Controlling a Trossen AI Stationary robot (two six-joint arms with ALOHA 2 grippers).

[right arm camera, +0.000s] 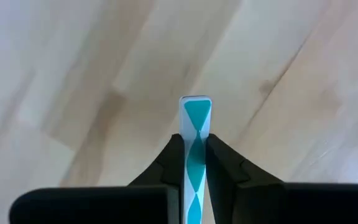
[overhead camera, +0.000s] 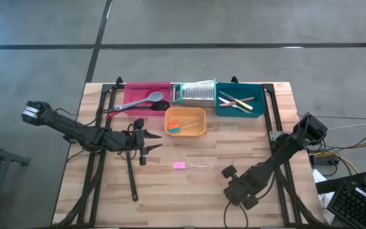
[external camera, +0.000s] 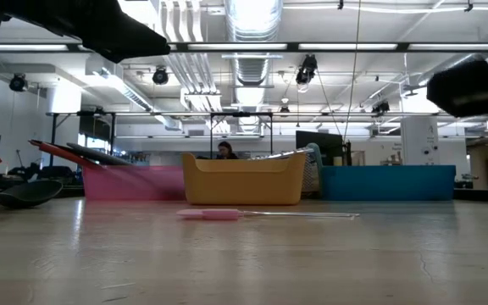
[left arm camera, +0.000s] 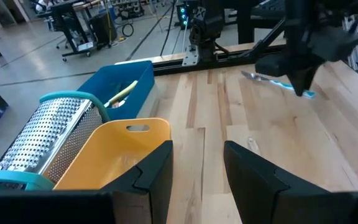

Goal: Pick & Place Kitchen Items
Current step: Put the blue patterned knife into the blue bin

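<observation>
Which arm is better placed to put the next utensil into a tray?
Probably the right: its gripper is already shut on a thin teal-and-white handled utensil, held above the wooden table. The left gripper is open and empty beside the orange plastic tray.

Matt wood table (overhead camera: pixel 234 152), perforated-metal grater (left arm camera: pixel 45 134)

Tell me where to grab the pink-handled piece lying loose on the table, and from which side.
Grip the pink-handled piece at its pink block end, coming straight down from above. It lies flat on bare wood with its thin pale stem pointing toward the right arm's side; the stem looks too slim to pinch reliably. The open left gripper is nearest.
</observation>
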